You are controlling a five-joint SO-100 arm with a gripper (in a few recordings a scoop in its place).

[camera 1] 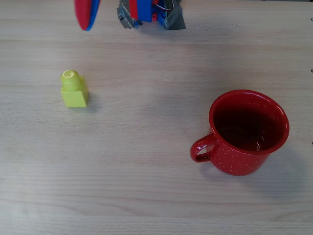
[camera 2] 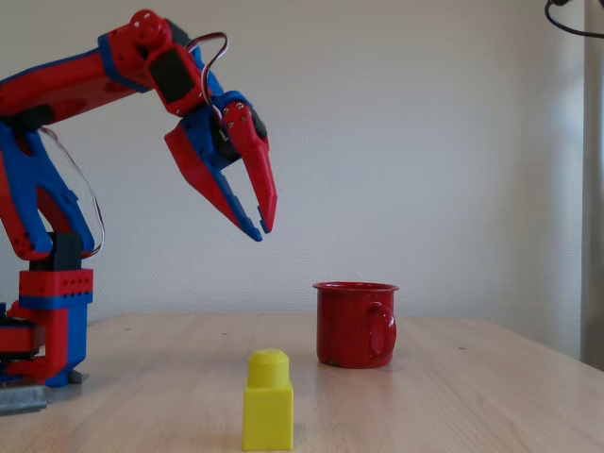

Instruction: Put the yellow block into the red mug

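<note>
The yellow block stands upright on the wooden table, stud on top, left of centre in the overhead view. The red mug stands upright at the right, its handle pointing toward the block's side, and its dark inside looks empty. My red and blue gripper hangs high above the table, pointing down, with its fingers together and nothing between them. In the overhead view it sits at the top edge, beyond the block and slightly to its right, far from the mug.
The arm's base is fixed at the table's far edge with grey tape. Bare wooden tabletop lies between the block and the mug. A plain wall stands behind the table in the fixed view.
</note>
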